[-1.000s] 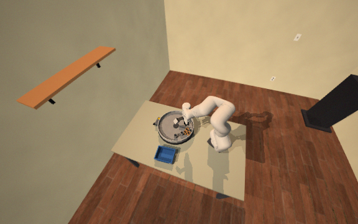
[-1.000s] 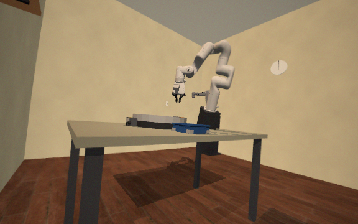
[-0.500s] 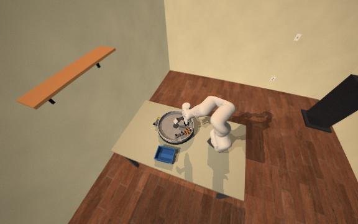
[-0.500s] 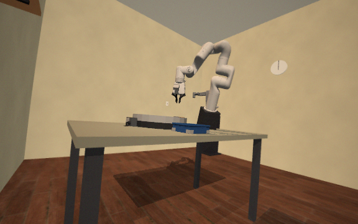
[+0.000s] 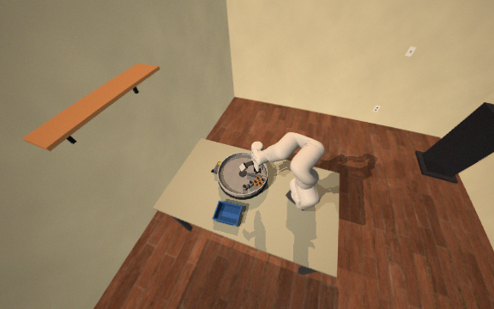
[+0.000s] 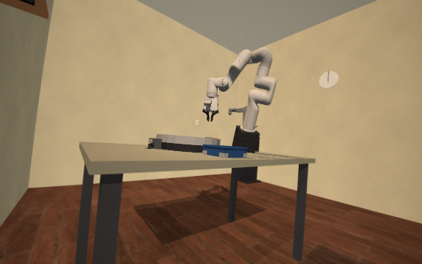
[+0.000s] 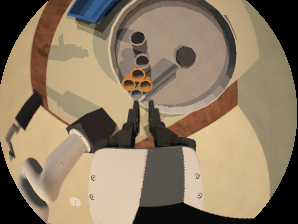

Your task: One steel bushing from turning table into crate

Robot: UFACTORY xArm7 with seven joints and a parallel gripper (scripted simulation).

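The round grey turning table [image 5: 231,172] [image 6: 182,140] [image 7: 200,23] sits on the beige table. On it, several grey steel bushings [image 5: 247,185] [image 7: 139,43] stand or lie near one edge, beside three orange bushings [image 5: 259,182] [image 7: 139,83] in a tight cluster. My gripper [image 5: 244,171] [image 6: 209,119] [image 7: 143,107] hangs high above the turning table, over the bushing cluster. Its fingers are open with nothing between them. The blue crate [image 5: 228,213] [image 6: 226,150] stands empty on the table beside the turning table.
A small dark motor box [image 5: 217,165] [image 6: 153,144] sticks out at the turning table's far side. The arm's base [image 5: 304,195] stands on the table next to the disc. A black pedestal [image 5: 466,146] stands across the room.
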